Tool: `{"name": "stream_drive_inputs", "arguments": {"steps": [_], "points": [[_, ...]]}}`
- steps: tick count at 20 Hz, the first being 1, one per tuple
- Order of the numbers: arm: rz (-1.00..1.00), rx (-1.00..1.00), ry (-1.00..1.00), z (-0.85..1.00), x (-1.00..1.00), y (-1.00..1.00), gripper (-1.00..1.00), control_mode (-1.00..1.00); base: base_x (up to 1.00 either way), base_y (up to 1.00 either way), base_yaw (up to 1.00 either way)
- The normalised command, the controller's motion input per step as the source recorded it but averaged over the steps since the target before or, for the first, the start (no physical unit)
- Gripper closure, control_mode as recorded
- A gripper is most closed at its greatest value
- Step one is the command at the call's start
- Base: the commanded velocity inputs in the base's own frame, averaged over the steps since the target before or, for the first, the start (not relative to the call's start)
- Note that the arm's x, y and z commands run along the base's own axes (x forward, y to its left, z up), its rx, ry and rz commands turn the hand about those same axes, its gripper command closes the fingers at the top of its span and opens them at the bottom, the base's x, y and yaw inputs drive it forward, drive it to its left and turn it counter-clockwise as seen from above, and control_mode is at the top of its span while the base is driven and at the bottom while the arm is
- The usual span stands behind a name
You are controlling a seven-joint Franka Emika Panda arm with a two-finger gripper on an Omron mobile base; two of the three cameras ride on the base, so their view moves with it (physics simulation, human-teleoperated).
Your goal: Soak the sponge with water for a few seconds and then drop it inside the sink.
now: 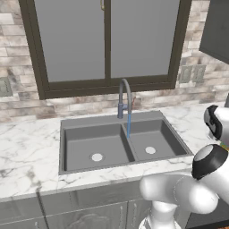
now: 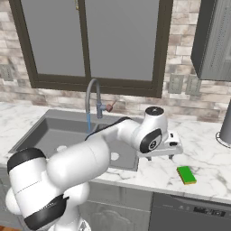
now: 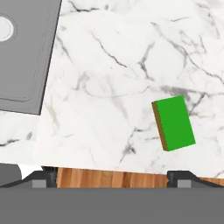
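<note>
The sponge (image 2: 186, 175) lies flat on the marble counter (image 2: 207, 153), right of the sink (image 2: 49, 131), near the front edge. The gripper (image 2: 166, 155) hovers just left of it, empty, fingers spread wide. The sponge's long axis runs roughly near-to-far.

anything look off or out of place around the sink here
Little stands out. The water is running into the sink with nothing under it, and the sponge lies askew near the marble counter's front edge, untouched by the claw.
</note>
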Motion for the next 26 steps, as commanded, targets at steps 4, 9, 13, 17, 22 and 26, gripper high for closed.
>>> {"name": "stream_drive_inputs", "arguments": {"steps": [4, 9, 13, 17, 22, 26], "points": [[-0.05, 0.01, 0.00, -0.05, 0.00, -0.30, -1.00, -1.00, 0.00, 0.00, 0.00], [-0.02, 0.04, 0.00, -0.18, 0.00, -0.39, -1.00, -1.00, 0.00, 0.00, 0.00], [0.00, 0.06, 0.00, -0.19, 0.00, -0.25, -1.00, -1.00, 0.00, 0.00, 0.00], [0.00, 0.03, 0.00, -0.25, 0.01, -0.08, -1.00, -1.00, 0.00, 0.00, 0.00], [0.00, 0.01, 0.00, -0.16, 0.07, -0.05, -1.00, -1.00, 0.00, 0.00, 0.00], [0.01, 0.00, 0.00, -0.03, 0.09, -0.03, -1.00, -1.00, 0.00, 0.00, 0.00]]}}
